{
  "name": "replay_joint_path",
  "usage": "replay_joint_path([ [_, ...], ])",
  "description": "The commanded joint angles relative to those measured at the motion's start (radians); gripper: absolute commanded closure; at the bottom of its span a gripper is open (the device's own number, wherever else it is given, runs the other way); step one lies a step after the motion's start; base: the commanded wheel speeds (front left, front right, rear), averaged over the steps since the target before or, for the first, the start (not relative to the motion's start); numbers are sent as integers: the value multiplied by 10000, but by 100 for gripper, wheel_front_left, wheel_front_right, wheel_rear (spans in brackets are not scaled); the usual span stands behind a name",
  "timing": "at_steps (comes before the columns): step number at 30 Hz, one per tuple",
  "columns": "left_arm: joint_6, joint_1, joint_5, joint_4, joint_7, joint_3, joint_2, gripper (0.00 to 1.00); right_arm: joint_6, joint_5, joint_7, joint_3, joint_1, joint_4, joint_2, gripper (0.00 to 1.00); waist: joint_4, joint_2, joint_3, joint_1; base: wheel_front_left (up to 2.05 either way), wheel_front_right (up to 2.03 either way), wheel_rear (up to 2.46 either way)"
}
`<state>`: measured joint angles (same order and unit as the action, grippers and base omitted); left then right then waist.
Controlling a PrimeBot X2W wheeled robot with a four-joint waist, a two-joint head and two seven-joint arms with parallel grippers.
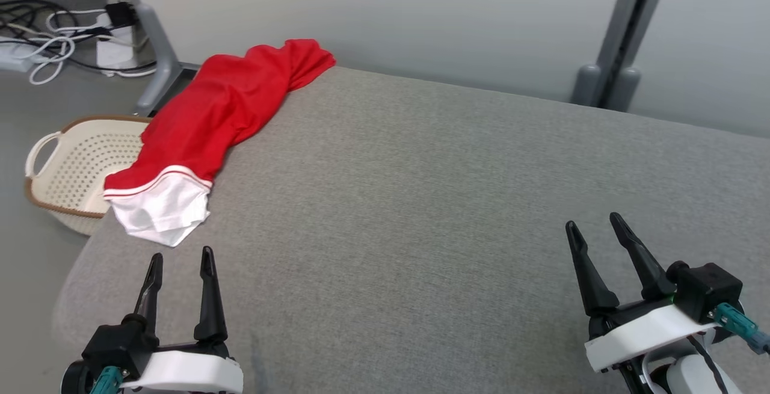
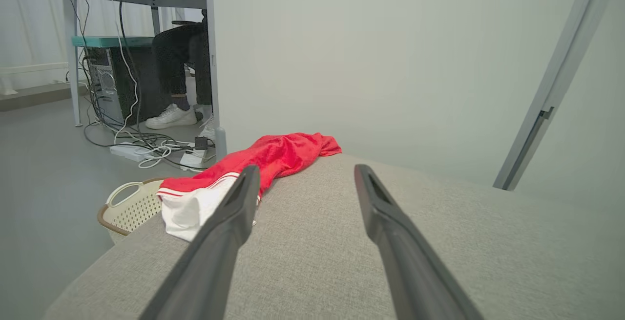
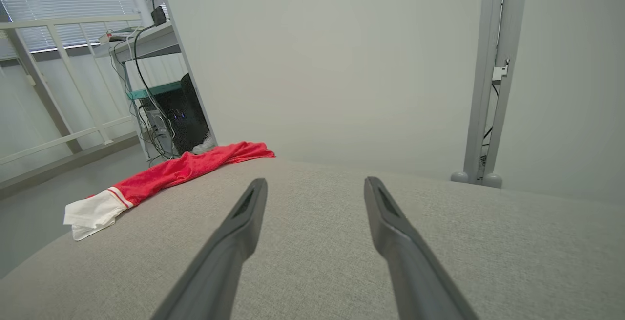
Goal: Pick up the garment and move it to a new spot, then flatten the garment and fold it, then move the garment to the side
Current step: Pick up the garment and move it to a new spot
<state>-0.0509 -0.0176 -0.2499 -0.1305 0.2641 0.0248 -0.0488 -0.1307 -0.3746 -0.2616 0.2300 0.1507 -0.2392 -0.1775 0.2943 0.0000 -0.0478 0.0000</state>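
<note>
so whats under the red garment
The garment lies on the grey padded surface, along its left edge. A cream basket sits lower beside it, part of its rim hidden by the cloth. Anything beneath the folds is covered.

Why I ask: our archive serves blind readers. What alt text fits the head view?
A crumpled red garment with a white hem lies at the left edge of a grey fabric surface, a cream perforated basket on the floor beside it. The left gripper and right gripper hover open, empty, below.
</note>
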Motion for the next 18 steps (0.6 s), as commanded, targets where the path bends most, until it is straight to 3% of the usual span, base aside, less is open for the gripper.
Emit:
replay_joint_path([
  [1, -35, -44, -66, -13, 2, -26, -39, 0, -2, -27, -46, 2, 19, -7, -53, 0, 614, 0, -21, 0, 0, 0, 0],
  [9, -62, -85, -113, -18, 2, 5, -34, 0, -2, -54, -46, 202, 85, -30, -116, 0, 1264, 0, 5, 0, 0, 0, 0],
  [18, 23, 311, -234, -120, 0, -125, -140, 0, -2, -106, -44, 426, 233, 59, -235, 0, 1047, 0, -243, 0, 0, 0, 0],
])
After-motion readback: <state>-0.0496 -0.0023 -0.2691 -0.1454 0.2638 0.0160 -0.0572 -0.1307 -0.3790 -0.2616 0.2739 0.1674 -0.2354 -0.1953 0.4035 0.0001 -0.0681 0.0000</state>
